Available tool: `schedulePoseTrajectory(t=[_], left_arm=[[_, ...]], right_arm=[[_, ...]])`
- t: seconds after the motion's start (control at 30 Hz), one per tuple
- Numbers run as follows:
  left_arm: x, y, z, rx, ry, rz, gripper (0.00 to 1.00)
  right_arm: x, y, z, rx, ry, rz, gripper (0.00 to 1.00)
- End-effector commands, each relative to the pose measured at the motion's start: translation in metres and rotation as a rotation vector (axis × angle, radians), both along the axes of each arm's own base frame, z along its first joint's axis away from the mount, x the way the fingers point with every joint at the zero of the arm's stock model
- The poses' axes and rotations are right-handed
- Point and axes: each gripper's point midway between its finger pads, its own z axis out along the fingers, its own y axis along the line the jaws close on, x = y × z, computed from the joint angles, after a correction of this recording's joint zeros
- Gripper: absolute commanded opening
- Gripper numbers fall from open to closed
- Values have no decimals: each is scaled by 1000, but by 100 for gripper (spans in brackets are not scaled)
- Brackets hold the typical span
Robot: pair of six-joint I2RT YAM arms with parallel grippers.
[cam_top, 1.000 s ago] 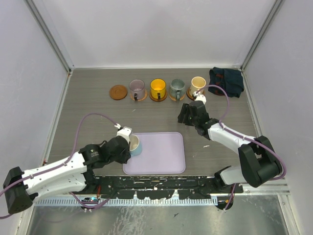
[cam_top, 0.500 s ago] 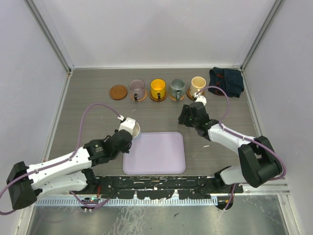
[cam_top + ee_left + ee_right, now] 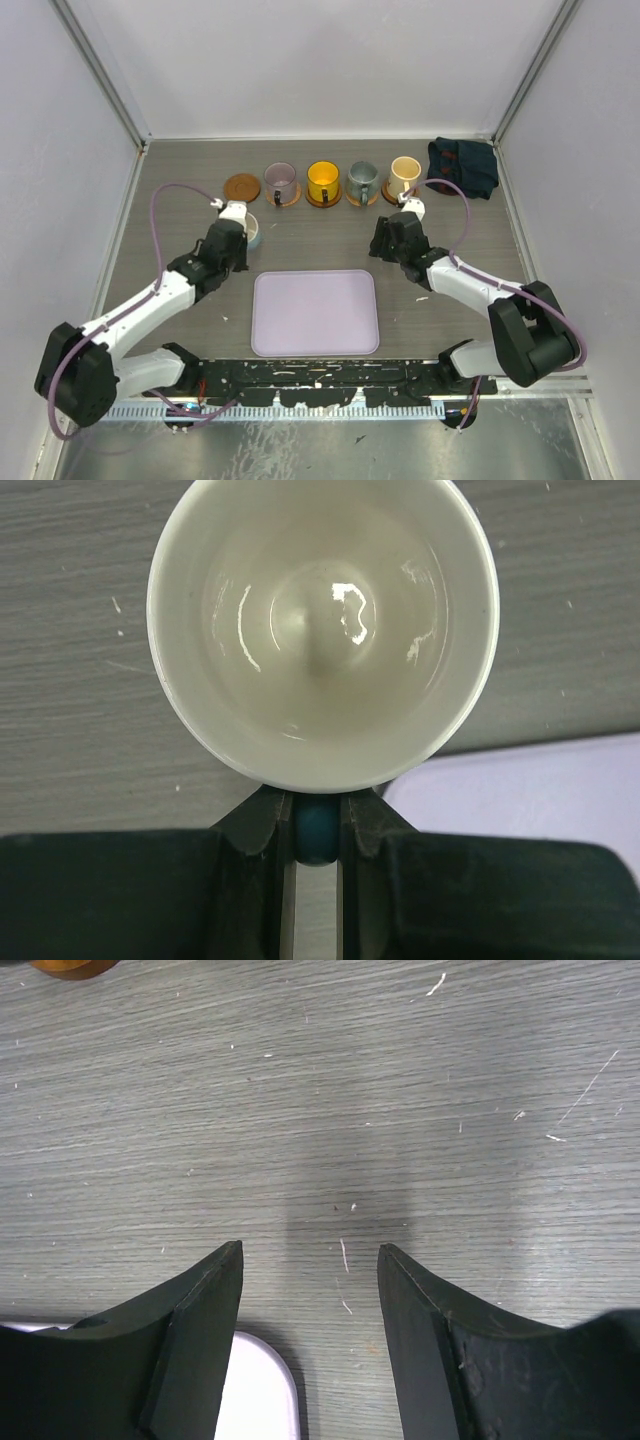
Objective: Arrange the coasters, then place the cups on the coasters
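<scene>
- Since a second ago, the left arm has swung away from the tray's left edge toward the far row, carrying the cream-and-blue mug [image 3: 250, 233] with it; the right arm has barely shifted.
- Clamped on the mug's blue handle [image 3: 316, 832], the left gripper [image 3: 238, 228] has its jaws almost together, one on each side, as the left wrist view shows.
- From that wrist view the mug sits upright just beyond the fingertips, its glossy cream inside empty. Whether its base touches the table cannot be told.
- The bare coaster [image 3: 241, 187] lies just beyond the mug, slightly to its left, and the two are apart.
- To the right of that coaster runs a row of four mugs, each on its own coaster: purple-grey mug [image 3: 279, 181], yellow mug [image 3: 323, 180], grey-teal mug [image 3: 362, 179] and beige mug [image 3: 404, 173].
- Nearest to the held mug is the purple-grey one, off to its far right.
- The lavender tray [image 3: 315, 312] lies nearer the arms; one corner shows behind the mug from the left wrist.
- The right gripper [image 3: 310, 1260] hangs with jaws parted and nothing between them, over bare table [image 3: 330, 1110] near the tray's far right corner.
- A dark blue cloth [image 3: 463, 165] lies bunched at the far right, beside the beige mug.
</scene>
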Motion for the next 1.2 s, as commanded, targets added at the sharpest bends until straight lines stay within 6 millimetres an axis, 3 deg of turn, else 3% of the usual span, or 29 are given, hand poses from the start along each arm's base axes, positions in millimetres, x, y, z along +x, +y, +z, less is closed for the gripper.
schedulePoseTrajectory(t=[0.0, 0.2, 0.5, 0.67, 0.83, 1.17], left_arm=[[62, -15, 60, -123, -200, -9, 0], [110, -4, 54, -144, -172, 25, 0], [182, 12, 75, -127, -151, 59, 0], [214, 19, 71, -124, -102, 63, 0], [234, 24, 62, -125, -45, 63, 0], [248, 30, 54, -90, 45, 64, 0]], right_arm=[[11, -5, 18, -11, -76, -23, 61], [13, -4, 19, -14, -75, -20, 60], [10, -9, 19, -30, -74, -29, 60], [7, -8, 17, -21, -63, -26, 60], [4, -8, 13, -16, -51, -29, 60], [2, -5, 6, -3, -27, -25, 60]])
